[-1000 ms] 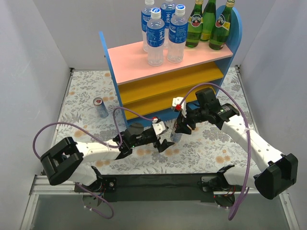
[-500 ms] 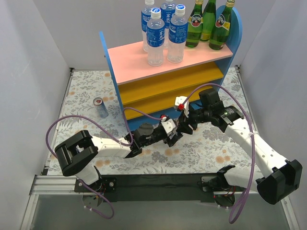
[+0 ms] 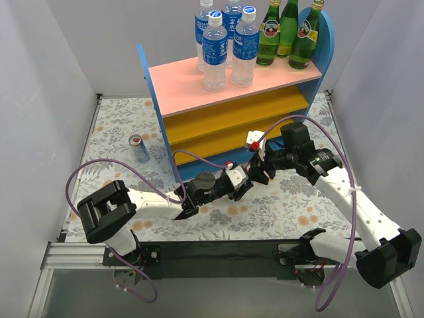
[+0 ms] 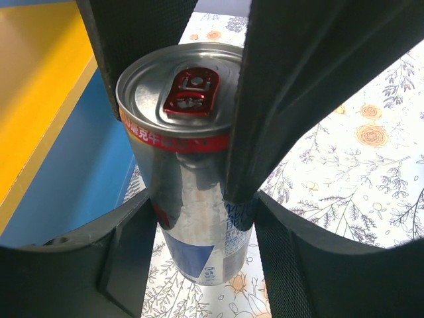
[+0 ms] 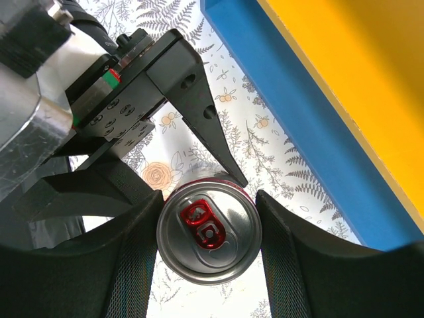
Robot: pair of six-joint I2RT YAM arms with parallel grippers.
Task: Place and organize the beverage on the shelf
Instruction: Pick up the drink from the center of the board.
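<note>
While both grippers meet in front of the shelf (image 3: 179,83), one silver-red can (image 4: 192,159) is held up between them above the floral cloth (image 3: 291,199), red tab facing up.

Shelf contents: the pink top board carries four clear plastic bottles (image 3: 225,40) with blue labels at centre rear and three green glass bottles (image 3: 288,30) at the right end, all upright and close-packed. Both orange-yellow lower boards (image 3: 232,109) are seen from the front only.

Left gripper (image 4: 205,212): jaws closed against the lower body of the can, one pad on each side, touching. Right gripper (image 5: 209,218): jaws closed on the same can near its rim; the wrist view shows the lid (image 5: 209,232) framed tightly by both pads. The can is thus clamped by two grippers at once, low and high.

Surroundings: the shelf's blue base (image 5: 298,126) runs just beside the can, with the yellow board above it. A second can (image 3: 138,148) stands alone on the cloth, left of the shelf and well apart from the arms. The left arm (image 3: 159,202) lies low across the cloth. Purple cables (image 3: 99,172) loop over both arms.
</note>
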